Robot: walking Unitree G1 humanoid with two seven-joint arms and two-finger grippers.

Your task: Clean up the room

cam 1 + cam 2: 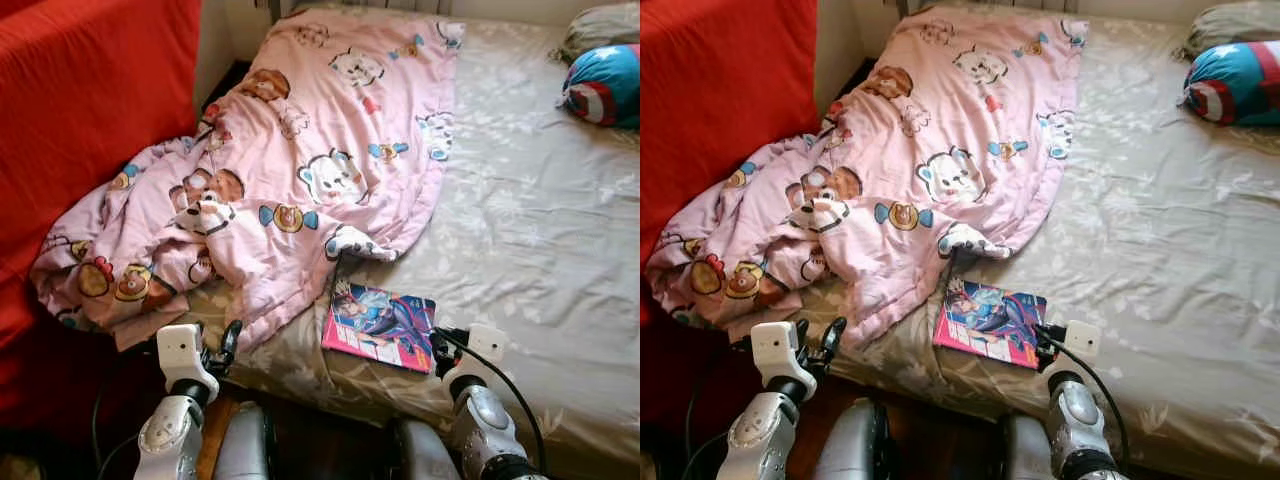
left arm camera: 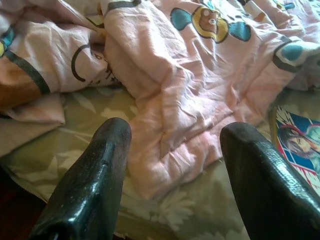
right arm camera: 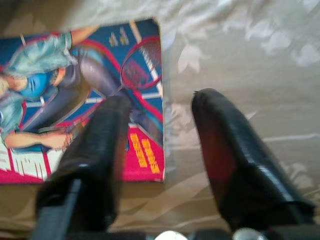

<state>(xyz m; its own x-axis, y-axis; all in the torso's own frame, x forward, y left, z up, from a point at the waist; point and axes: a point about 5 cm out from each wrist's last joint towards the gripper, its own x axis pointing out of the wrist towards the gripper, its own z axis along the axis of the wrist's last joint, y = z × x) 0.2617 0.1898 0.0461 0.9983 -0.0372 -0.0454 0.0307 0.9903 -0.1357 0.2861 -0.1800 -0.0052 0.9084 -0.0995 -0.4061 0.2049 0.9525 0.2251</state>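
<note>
The right gripper (image 3: 160,117), fingers spread astride the comic book's (image 1: 380,326) edge, must close to lift it; the left gripper (image 2: 172,155) waits spread by the pink blanket (image 1: 300,160).

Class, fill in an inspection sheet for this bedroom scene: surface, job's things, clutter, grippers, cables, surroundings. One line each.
Surface: bed with a beige floral sheet, wrinkled.
Job's things: pink cartoon blanket crumpled, one end spilling off the bed's side; comic book flat near the bed's front edge.
Clutter: round blue, red and white cushion and a beige pillow at the far corner.
Grippers: left gripper open, facing the blanket's edge; right gripper open, straddling the comic book's edge.
Cables: black cable along the right arm.
Surroundings: red fabric beside the bed.
</note>
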